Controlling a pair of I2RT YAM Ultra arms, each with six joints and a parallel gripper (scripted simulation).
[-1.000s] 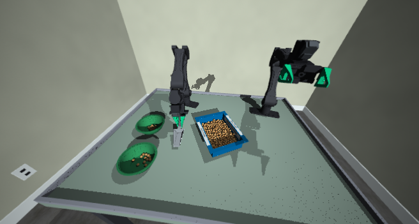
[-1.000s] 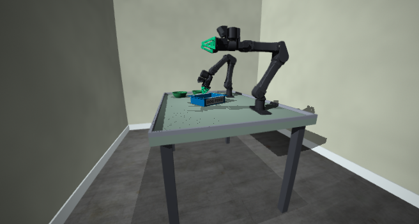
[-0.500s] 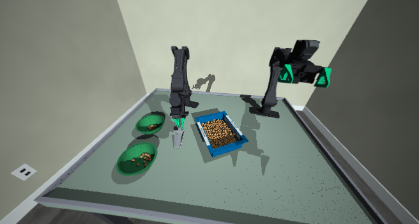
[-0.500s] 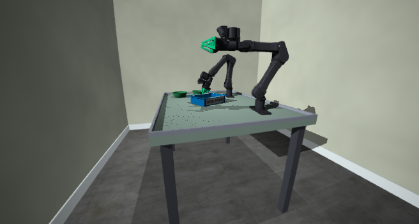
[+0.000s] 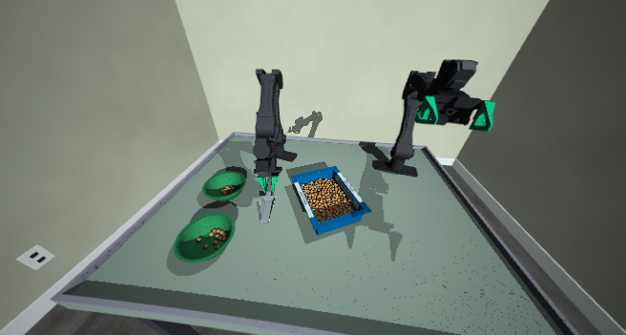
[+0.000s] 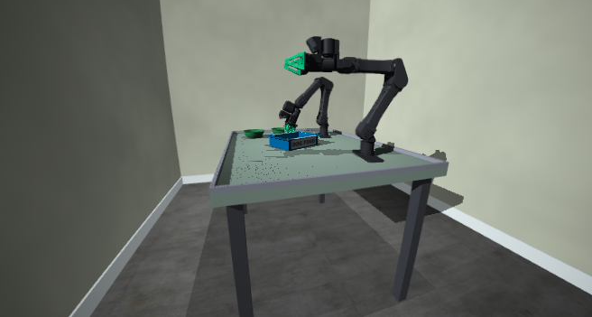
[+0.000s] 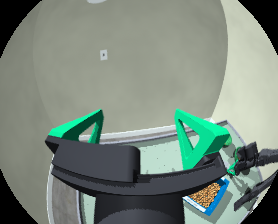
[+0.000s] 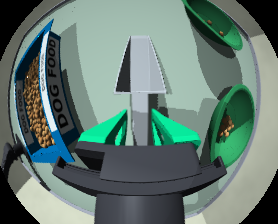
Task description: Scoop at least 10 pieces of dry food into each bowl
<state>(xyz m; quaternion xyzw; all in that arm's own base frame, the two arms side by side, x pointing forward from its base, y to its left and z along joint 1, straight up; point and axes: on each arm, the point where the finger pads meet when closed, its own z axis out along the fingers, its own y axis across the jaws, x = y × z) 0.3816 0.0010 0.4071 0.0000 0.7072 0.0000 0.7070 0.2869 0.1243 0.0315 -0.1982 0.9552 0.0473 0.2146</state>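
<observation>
The grey scoop looks empty and lies on the table between the box and the bowls. My right gripper is slightly open, its fingers still on either side of the scoop's handle with narrow gaps. My left gripper is wide open and empty, high above the table. The near green bowl and the far green bowl each hold several brown pieces. The blue box stands flat with much dry food inside.
The table has a raised rim. The box stands right of the scoop and the bowls stand left of it in the top view. The right arm's wrist is low, close to the far bowl. The left arm's base is beyond the box at the right.
</observation>
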